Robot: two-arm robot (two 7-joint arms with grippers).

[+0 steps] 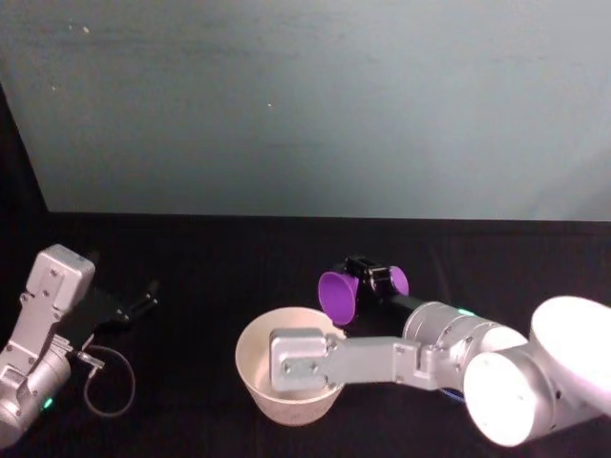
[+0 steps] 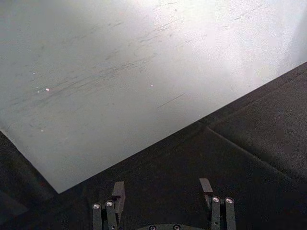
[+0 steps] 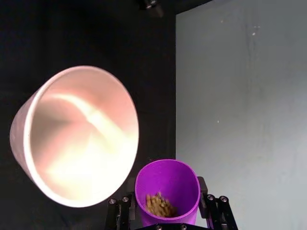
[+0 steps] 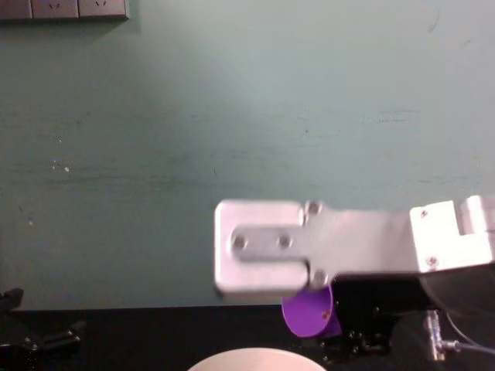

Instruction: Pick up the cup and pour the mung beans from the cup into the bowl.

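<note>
Step in hand: the pour, early stage. Right claw (image 3: pixel 166 211) is clamped on the cup (image 3: pixel 168 184), one finger each side. The cup is lifted off the desk (image 1: pixel 191 258) and tipped well over on its side, mouth toward the bowl (image 3: pixel 21 139). In head view the cup hangs just past the bowl's far rim, near it, not touching as far as I can tell.

Contents: mung beans (image 3: pixel 159 205) lie in a small heap low inside the cup, none at the lip. Bowl's visible inside looks bare, tho the right arm covers part of it in head view.

Next move, prob.: bring the mouth over the bowl's opening, then roll the wrist further so the beans slide out. Go slow, they're tiny & likely to bounce.

Left claw (image 2: pixel 162 199) is parked at the desk's left, fingers wide, holding nothing.
</note>
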